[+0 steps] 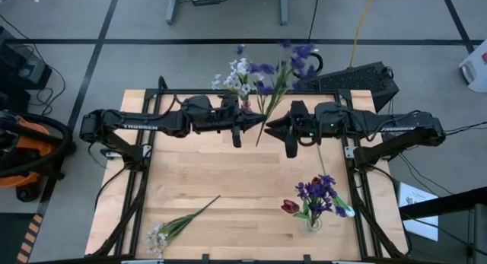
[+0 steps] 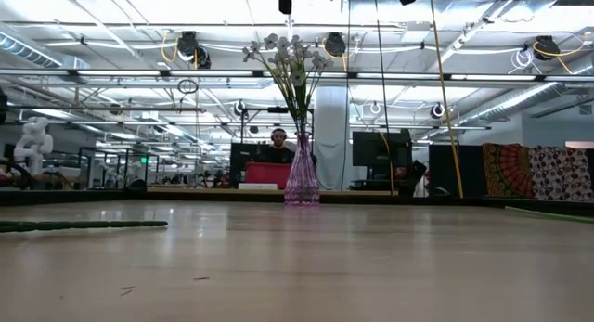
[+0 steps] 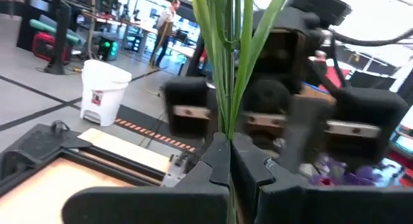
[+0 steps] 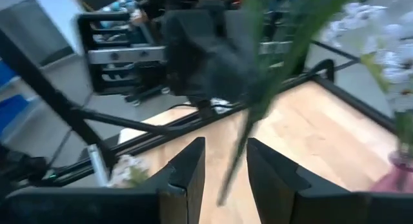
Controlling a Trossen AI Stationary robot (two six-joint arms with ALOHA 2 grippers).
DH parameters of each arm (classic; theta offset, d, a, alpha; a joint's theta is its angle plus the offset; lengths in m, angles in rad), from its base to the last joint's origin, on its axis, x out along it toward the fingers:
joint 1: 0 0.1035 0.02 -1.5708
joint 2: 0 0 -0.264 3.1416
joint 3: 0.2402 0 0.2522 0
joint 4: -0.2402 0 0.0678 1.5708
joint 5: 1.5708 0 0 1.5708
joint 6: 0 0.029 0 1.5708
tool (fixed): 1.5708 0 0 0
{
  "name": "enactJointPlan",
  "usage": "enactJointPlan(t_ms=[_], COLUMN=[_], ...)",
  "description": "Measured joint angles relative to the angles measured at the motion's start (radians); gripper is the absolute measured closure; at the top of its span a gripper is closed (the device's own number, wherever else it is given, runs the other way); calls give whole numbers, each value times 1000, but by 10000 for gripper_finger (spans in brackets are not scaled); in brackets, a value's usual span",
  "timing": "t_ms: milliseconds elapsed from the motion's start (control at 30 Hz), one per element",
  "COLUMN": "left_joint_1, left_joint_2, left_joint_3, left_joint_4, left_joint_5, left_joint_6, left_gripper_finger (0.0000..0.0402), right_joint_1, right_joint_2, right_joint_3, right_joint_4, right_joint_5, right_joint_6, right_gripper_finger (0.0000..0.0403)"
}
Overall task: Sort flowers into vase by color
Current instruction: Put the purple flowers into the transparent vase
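High view: both arms meet mid-table, left gripper (image 1: 249, 124) clamped on a purple flower (image 1: 293, 60) stem, right gripper (image 1: 275, 128) just beside it. White flowers stand in the far vase (image 1: 245, 106), purple ones in the near vase (image 1: 313, 222), 1 white spray (image 1: 160, 235) lies loose. Low view: far vase centre. Left wrist view: fingers (image 3: 216, 164) pinch the stem. Right wrist view: fingers (image 4: 187, 175) parted, the stem between them, unheld.

Worktop (image 1: 228, 173): pale, smooth wood planks with a matt finish. Vase (image 2: 302, 181): glossy, translucent pink glass. Gripper housings: matt black plastic.
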Motion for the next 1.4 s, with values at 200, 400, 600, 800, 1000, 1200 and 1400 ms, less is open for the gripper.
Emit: enactJointPlan(t_ms=[200,400,600,800,1000,1200,1400], left_joint_1=[-1,-2,-12,-15,-15,-16,-16], left_joint_2=[0,0,1,1,1,1,1], left_joint_3=[0,1,1,1,1,1,1], left_joint_4=[0,17,73,105,98,79,54], left_joint_5=[9,15,15,15,14,15,15], left_joint_6=[-1,-27,-27,-27,-27,-28,-27], left_gripper_finger=[402,402,402,402,402,402,402], right_joint_1=[1,0,0,0,0,0,0], right_joint_2=[2,4,4,25,52,54,50], right_joint_3=[0,0,0,0,0,0,0], right_joint_4=[2,64,64,114,124,156,157], right_joint_5=[65,72,73,103,121,127,133], right_joint_6=[-4,-39,-50,-58,-77,-97,-103], right_gripper_finger=[298,298,298,298,298,298,310])
